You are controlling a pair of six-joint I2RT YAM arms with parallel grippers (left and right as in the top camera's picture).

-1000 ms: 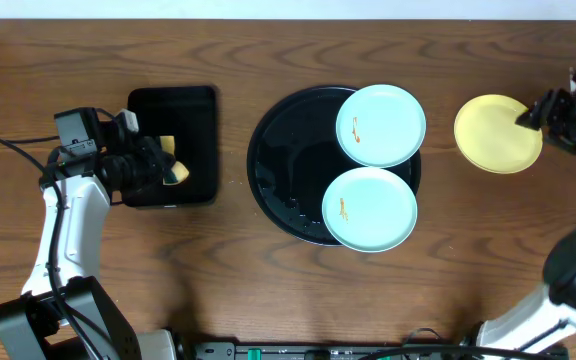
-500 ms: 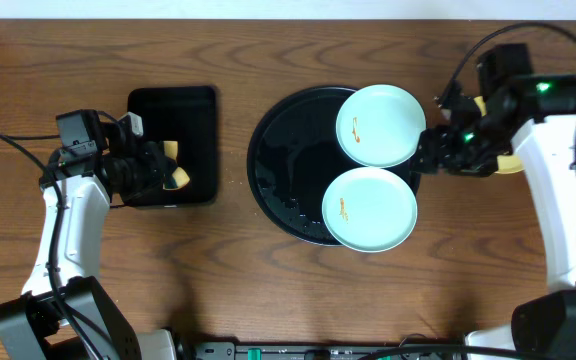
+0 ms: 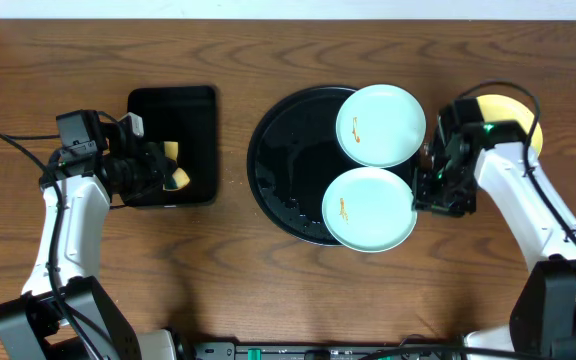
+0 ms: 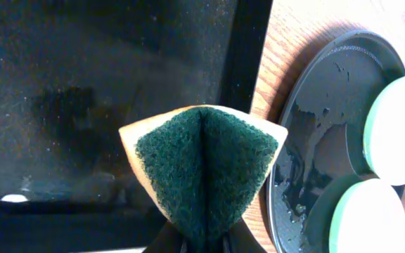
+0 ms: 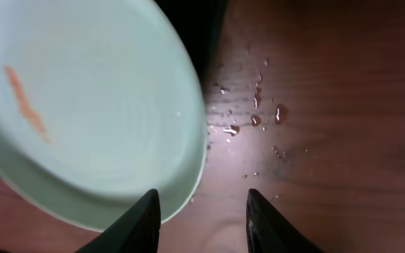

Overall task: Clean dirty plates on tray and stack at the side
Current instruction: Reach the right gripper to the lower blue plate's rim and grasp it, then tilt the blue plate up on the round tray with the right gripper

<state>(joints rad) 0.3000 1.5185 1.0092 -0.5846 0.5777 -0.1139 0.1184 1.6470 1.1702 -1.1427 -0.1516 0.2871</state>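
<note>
**Folded sponge held over the small tray**

On my left wrist feed, the left gripper (image 4: pixel 202 242) pinches a folded yellow foam sponge (image 4: pixel 204 165), dark green scouring face outward, above the wet rectangular black plastic tray (image 4: pixel 83 77). To its right, on the brown wooden tabletop (image 4: pixel 297 28), the large round black tray (image 4: pixel 322 119) is beaded with water. It carries two pale mint-blue plastic plates, an upper plate (image 4: pixel 399 130) and a lower plate (image 4: pixel 373 219).

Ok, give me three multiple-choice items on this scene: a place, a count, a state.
1. The yellow plate lies: A on the tray; B held in the air; C on the table.
2. Mint plates on the tray: A one; B two; C three.
3. The left jaws are: A open; B hidden; C shut on the sponge.
C: it lies right of the tray. B: both sit on its right side. C: the sponge is pinched folded.
</note>
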